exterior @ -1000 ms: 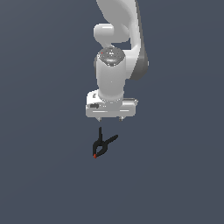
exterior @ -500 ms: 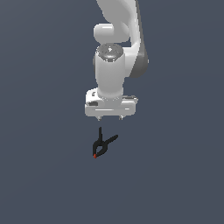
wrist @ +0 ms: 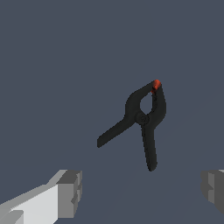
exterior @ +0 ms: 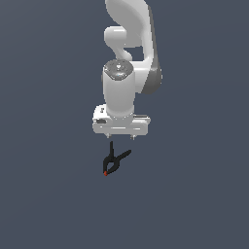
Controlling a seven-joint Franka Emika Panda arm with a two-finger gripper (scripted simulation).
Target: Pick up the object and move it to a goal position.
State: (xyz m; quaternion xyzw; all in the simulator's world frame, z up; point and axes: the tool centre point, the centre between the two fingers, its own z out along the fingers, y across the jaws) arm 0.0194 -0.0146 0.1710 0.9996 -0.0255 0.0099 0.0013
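Note:
The object is a small black spring clamp [exterior: 115,161] with two splayed handles and a red tip, lying flat on the dark grey floor. In the wrist view the clamp [wrist: 141,119] lies ahead of the fingers, red tip pointing away from them. My gripper [exterior: 119,137] hangs above and just behind the clamp, apart from it. Its two short fingertips [exterior: 108,136] point down and stand wide apart. In the wrist view my gripper [wrist: 142,192] is open and empty, one finger [wrist: 70,192] on each side.
The white arm [exterior: 127,73] rises behind the gripper. The floor [exterior: 48,194] is a plain dark grey surface with nothing else on it in either view.
The gripper has moved slightly down and toward the clamp. The clamp has not moved.

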